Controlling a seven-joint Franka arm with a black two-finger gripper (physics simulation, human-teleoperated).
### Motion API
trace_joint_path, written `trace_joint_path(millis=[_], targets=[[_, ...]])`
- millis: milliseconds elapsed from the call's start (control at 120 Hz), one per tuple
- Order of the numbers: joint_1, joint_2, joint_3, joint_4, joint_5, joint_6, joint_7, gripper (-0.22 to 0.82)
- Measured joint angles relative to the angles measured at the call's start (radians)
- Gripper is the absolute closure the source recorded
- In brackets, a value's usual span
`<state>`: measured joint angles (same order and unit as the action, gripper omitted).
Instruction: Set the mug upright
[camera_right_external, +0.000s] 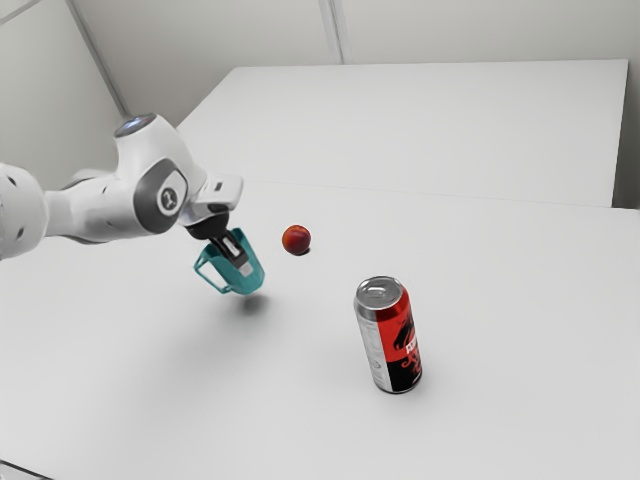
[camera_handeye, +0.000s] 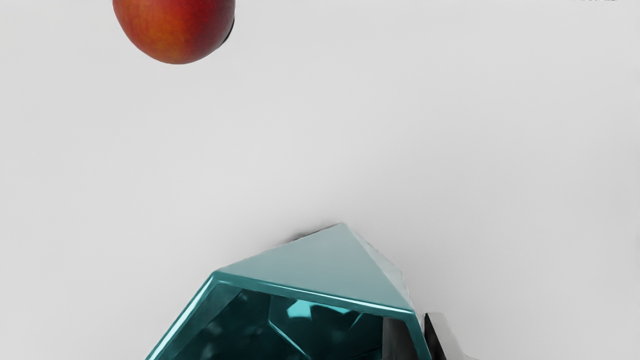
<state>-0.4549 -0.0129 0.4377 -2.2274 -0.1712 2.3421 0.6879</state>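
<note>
Can (camera_right_external: 388, 335) upright, lower right of centre in exterior view, well apart from mug (camera_right_external: 247, 285). Mug left of centre, tilted; shadow (camera_right_external: 250, 304) suggests it hangs just off counter (camera_right_external: 150, 380). Pincer (camera_right_external: 243, 264) nearly closed, mug's wall (camera_handeye: 421, 334) pinched between fingers (camera_handeye: 400, 341), likely so turning hand levels base. Swing room seems best lower left. Fruit (camera_right_external: 296, 239) near, beyond mug; far edge well off, top of frame.
</note>
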Motion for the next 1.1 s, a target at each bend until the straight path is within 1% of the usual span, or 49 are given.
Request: trace_joint_path(millis=[117, 292, 408, 475, 575, 633, 842, 1100], targets=[[-0.075, 0.013, -0.017, 0.001, 0.042, 0.015, -0.06, 0.78], [-0.209, 0.032, -0.013, 0.007, 0.124, 0.026, -0.146, 0.78], [-0.251, 0.043, -0.014, 0.028, 0.172, 0.017, -0.201, 0.78], [-0.226, 0.071, -0.016, 0.099, 0.193, -0.013, -0.232, 0.78], [-0.08, 0.114, -0.035, 0.212, 0.207, -0.074, -0.273, 0.78], [-0.034, 0.119, -0.041, 0.234, 0.211, -0.101, -0.293, 0.78], [-0.054, 0.113, -0.053, 0.232, 0.22, -0.149, -0.356, 0.78], [-0.045, 0.127, -0.053, 0.161, 0.221, -0.132, -0.416, 0.78]])
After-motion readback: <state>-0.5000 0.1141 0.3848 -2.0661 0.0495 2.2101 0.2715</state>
